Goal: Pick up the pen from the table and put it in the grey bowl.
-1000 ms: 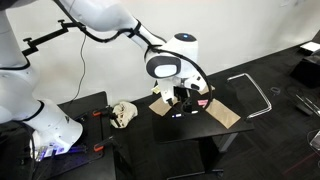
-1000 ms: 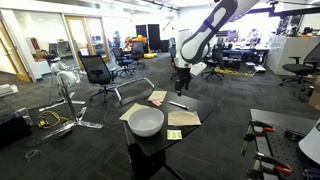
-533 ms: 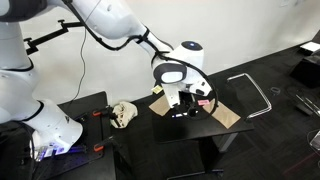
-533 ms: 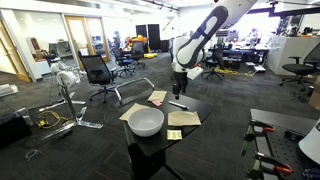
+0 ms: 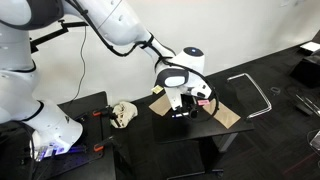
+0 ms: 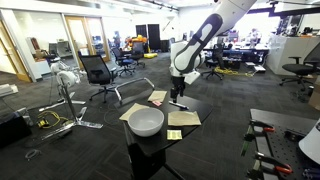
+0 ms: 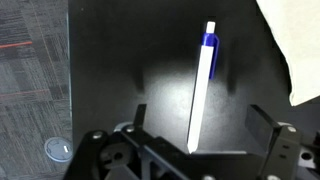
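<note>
Open-plan laboratory with grey carpet, desks and an office chair [image 6: 98, 72] in the background. White robot arm [image 5: 120, 25] reaches in from above and bends down over a small black table [image 5: 192, 124]; the same arm [image 6: 205, 35] appears in both exterior views.

Table top carries a grey bowl [image 6: 147, 122] at the near edge in an exterior view, upright and round. Tan paper sheets [image 6: 183, 118] lie flat around the bowl, one just beside it and another further back. A small yellowish note [image 6: 174, 134] lies near the bowl, by the table edge.

Gripper [image 6: 178, 97] points straight down, close above the far part of the table, apart from the bowl. In the wrist view the gripper [image 7: 198, 112] has its two fingers [image 7: 137, 110] spread wide, one on each side of the pen [image 7: 203, 85], neither touching it.

The pen lies flat on the bare black table [image 7: 110, 60]: white barrel, blue end pointing away from the camera. It runs roughly crosswise to the line between the fingers. A pale sheet corner [image 7: 296, 50] lies near the pen, not touching. Carpet [image 7: 30, 70] shows past the table edge.
</note>
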### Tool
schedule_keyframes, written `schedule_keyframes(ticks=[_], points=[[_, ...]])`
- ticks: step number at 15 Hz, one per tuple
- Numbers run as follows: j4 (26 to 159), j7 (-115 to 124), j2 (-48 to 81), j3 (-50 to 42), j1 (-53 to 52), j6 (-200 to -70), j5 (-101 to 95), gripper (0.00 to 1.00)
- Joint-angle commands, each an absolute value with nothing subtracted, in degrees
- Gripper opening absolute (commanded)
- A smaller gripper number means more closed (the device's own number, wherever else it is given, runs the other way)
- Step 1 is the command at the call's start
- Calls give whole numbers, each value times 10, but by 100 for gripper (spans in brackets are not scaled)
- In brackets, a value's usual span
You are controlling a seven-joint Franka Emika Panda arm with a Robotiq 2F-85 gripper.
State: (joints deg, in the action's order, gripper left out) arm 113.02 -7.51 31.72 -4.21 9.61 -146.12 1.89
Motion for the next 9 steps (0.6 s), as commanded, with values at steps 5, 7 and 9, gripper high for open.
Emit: schedule_keyframes(ticks=[5,7,9], points=[[1104,-42,354,-46,90,-1512,19,100],[1103,-38,359,-47,89,-1520,18,76],[1102,-32,361,-47,88,-1526,18,66]])
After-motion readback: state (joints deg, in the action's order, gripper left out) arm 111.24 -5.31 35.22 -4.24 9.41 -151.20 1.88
